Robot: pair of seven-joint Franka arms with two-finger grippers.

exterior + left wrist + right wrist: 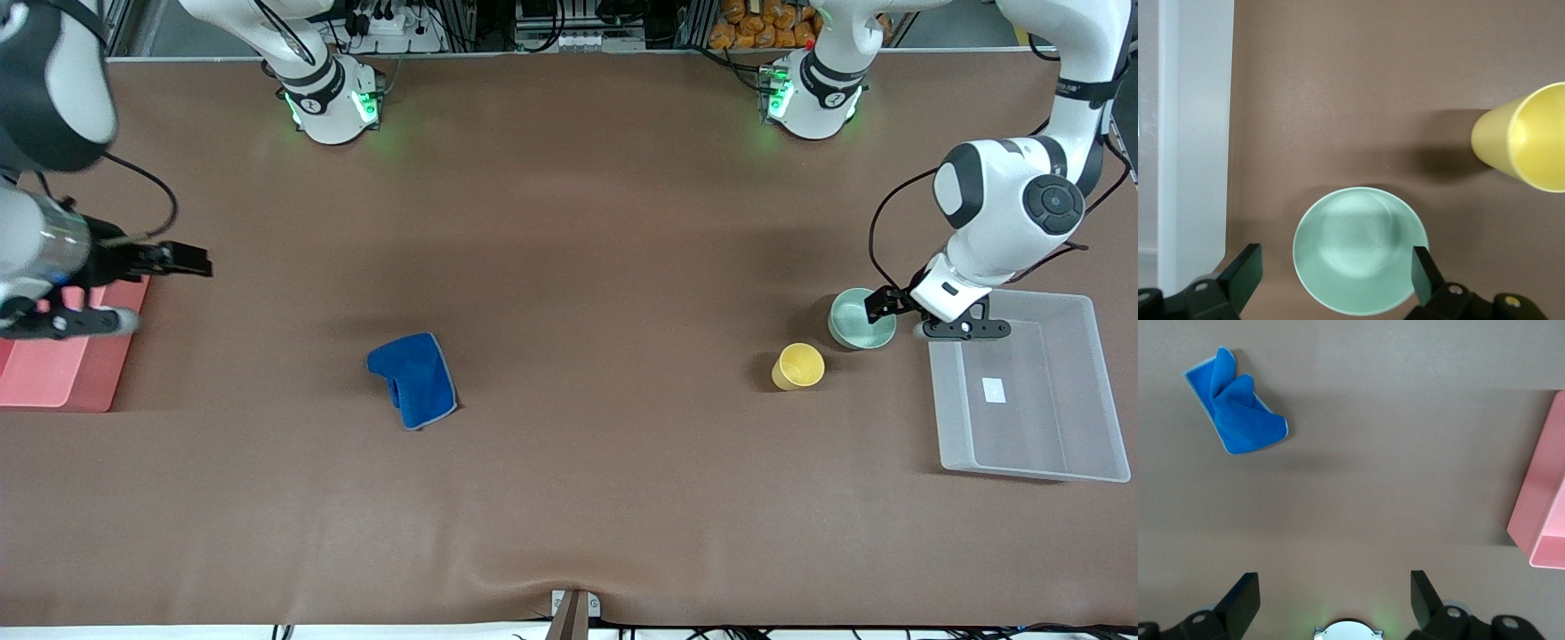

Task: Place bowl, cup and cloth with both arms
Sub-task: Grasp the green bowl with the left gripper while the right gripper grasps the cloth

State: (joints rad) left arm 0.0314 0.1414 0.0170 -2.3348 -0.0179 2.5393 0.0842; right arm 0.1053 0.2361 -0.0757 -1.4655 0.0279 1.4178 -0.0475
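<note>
1. Front view: one bowl, one cup, one cloth, two trays.
2. Left gripper over the bowl, fingers apart.
3. Right gripper by the pink tray, fingers apart.

The small round bowl was plain pale mint green, and the tapered handleless cup plain yellow. The rumpled folded cloth was deep blue with thin grey edging. The brown table covering bore a pink tray and a translucent whitish bin.
</note>
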